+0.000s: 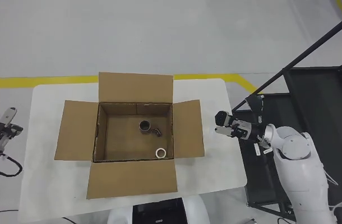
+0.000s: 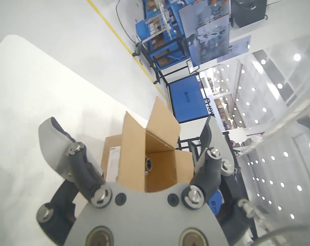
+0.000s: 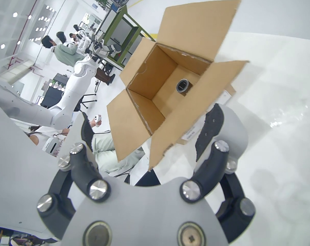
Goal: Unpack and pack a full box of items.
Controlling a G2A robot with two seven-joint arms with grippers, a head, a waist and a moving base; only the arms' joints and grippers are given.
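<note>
Left gripper (image 1: 7, 124) is recorded off the left edge of the table (image 1: 47, 106), jaws spread apart and empty; the open cardboard box (image 1: 135, 88) lies well ahead of them, framed between the two fingers (image 2: 55, 142) in the left wrist view. On the box floor, between the two grippers, a dark cylindrical part (image 1: 144, 126), a small dark hooked piece (image 1: 156, 132) just beside it and a white ring (image 1: 160, 152) are noted, all four flaps folded outward. Right gripper (image 1: 220, 124) is held near the table's right edge, jaws likewise apart and empty, the box's nearest flap just ahead of them.
</note>
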